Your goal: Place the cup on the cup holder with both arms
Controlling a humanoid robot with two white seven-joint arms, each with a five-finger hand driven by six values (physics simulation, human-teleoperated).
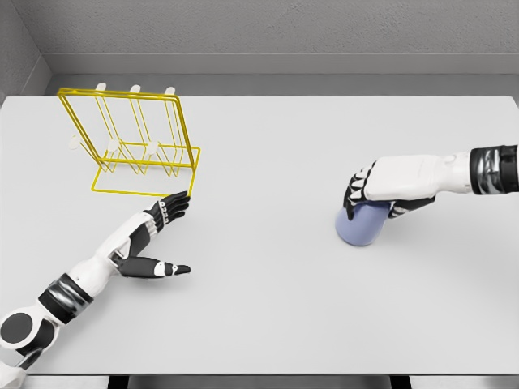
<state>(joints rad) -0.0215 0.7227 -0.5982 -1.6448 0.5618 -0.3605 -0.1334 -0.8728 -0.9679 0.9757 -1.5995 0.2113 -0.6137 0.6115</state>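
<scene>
A wide white table point(268, 316) fills the head view, backed by grey walls point(284, 32) at the far edge. On the table's far left stands the cup holder point(130, 142), a yellow wire rack with a rectangular base frame and an upright frame leaning slightly; white-tipped pegs show along its top bar and lower down between the wires. No cup hangs on any peg and nothing sits inside the base frame.

The right arm point(454, 172) reaches in from the right edge, white with a dark band near the wrist. The right hand point(375, 190) lies over the top of the cup point(362, 224), fingers curled down across its upper side and gripping it. The cup is a pale blue-violet, rounded at the bottom as seen here, and rests on the table right of centre, well apart from the rack. Whether it stands upright or lies on its side cannot be told, and its opening is hidden, so its contents cannot be seen.

The left arm point(77, 284) comes in from the lower left corner. The left hand point(158, 235) is spread flat and holds nothing: fingers stretched toward the near right corner of the rack's base, their tips just beside it, thumb pointing right over the table
</scene>
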